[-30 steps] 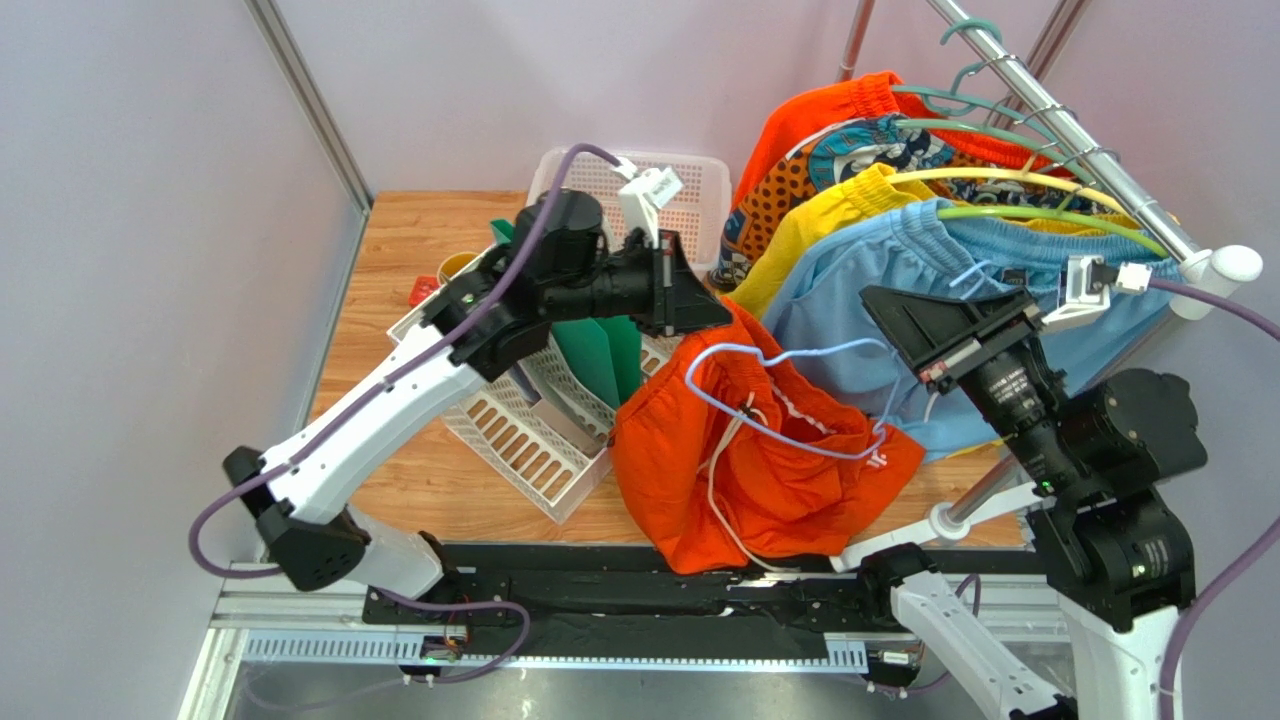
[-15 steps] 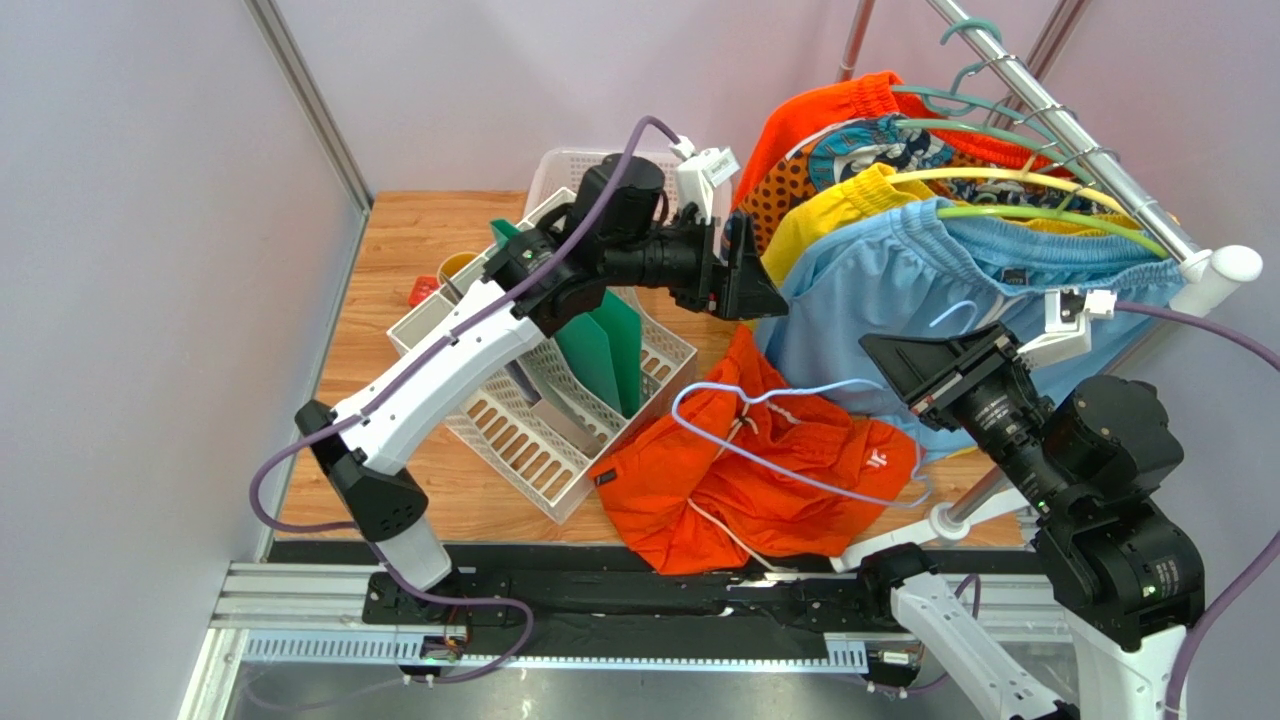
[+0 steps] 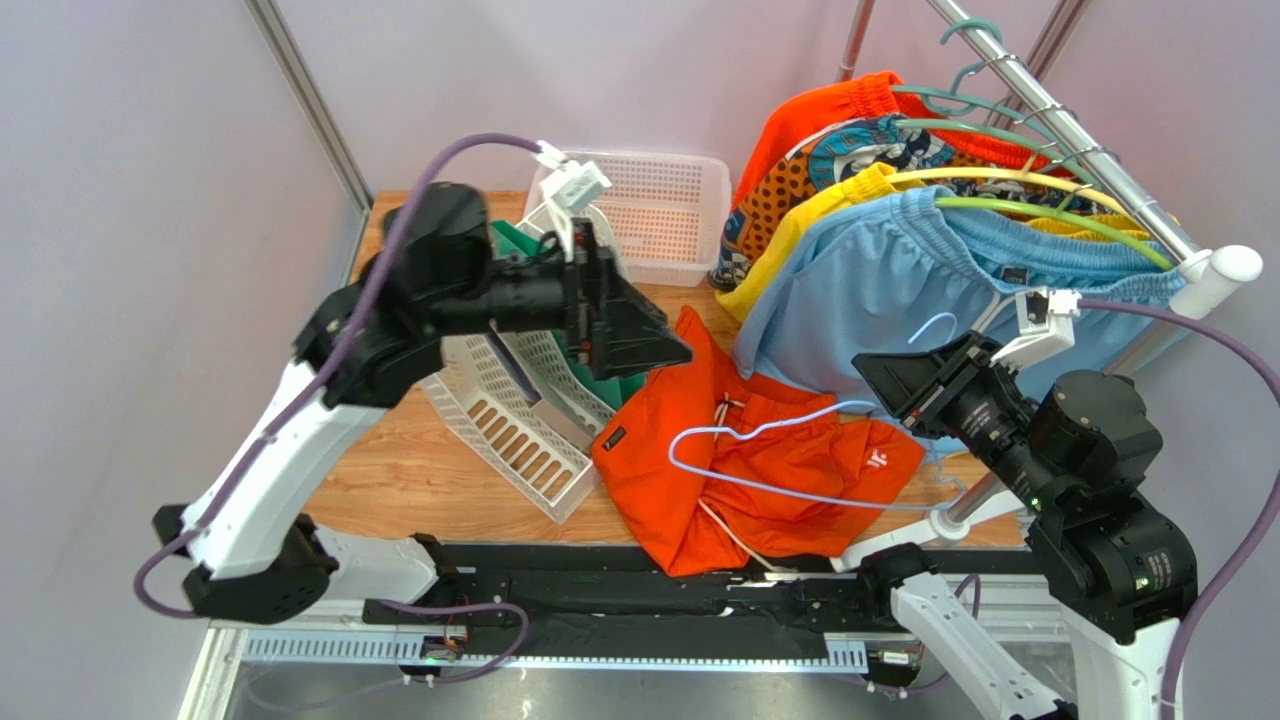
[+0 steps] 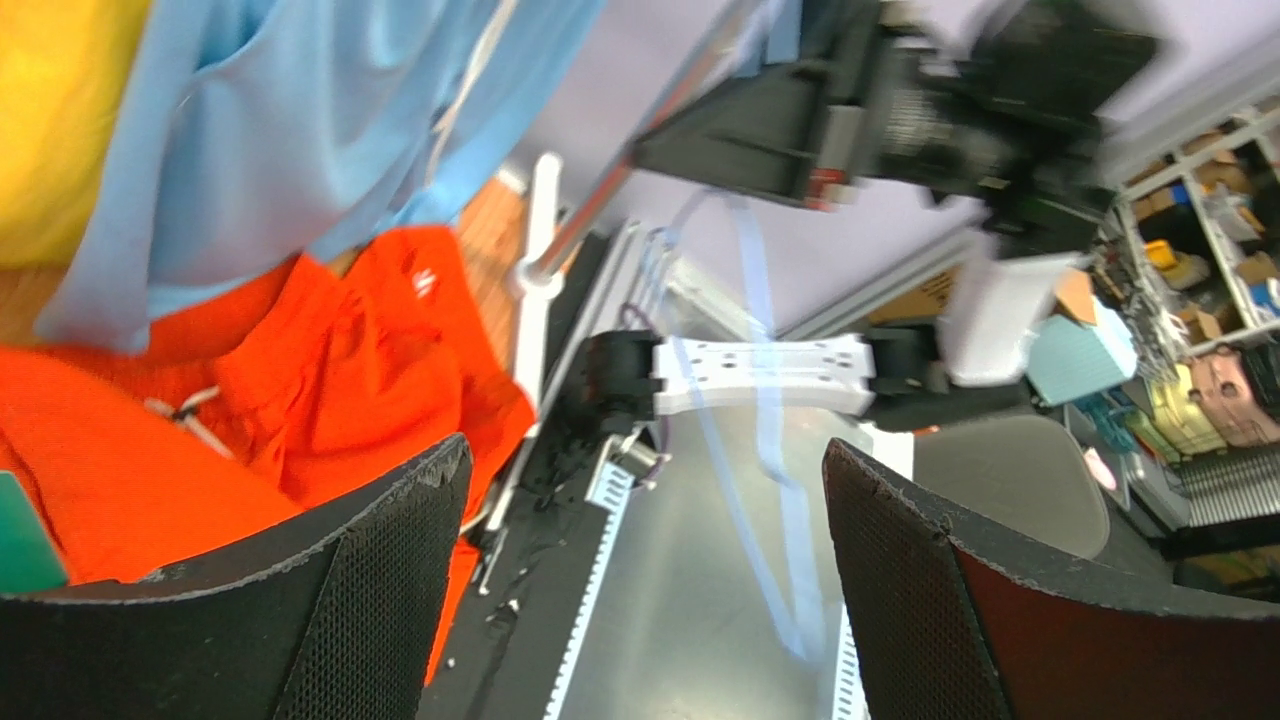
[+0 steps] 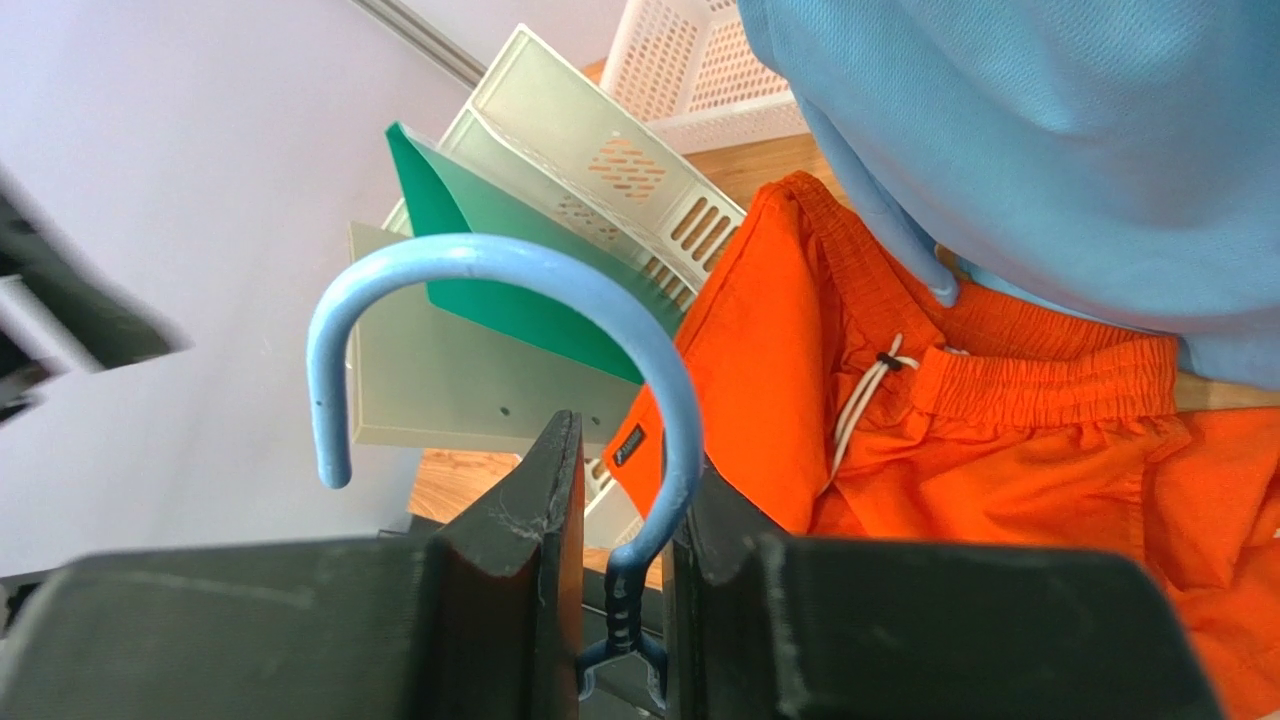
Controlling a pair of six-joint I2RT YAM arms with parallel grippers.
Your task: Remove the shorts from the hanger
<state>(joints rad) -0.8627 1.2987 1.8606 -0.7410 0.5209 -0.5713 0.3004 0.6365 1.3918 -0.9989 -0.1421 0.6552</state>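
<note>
Left end effector [image 3: 643, 333]: fingers wide apart with nothing between them, in the air above the far-left edge of the orange shorts [image 3: 661, 480].
Right end effector [image 5: 609, 518]: clamped on the neck of the light blue hanger [image 5: 481, 252], just under its hook.
Orange shorts: crumpled on the desk [image 3: 394, 465], below and between the two end effectors. The hanger's wire frame hangs in the air above them.
On or off: we judge the orange pair is off the hanger, though we cannot tell if any cloth is caught under the wire.
Light blue shorts [image 3: 872, 285]: draped over a green hanger [image 3: 1052, 215] on the rail [image 3: 1052, 113], just beyond the right end effector.
Step in hand: first pair done in our reading, second pair not yet begun.
Next move: the right end effector needs to set the empty hanger aside. The left one, already wide, needs to reach to its right for the blue waistband.
</note>
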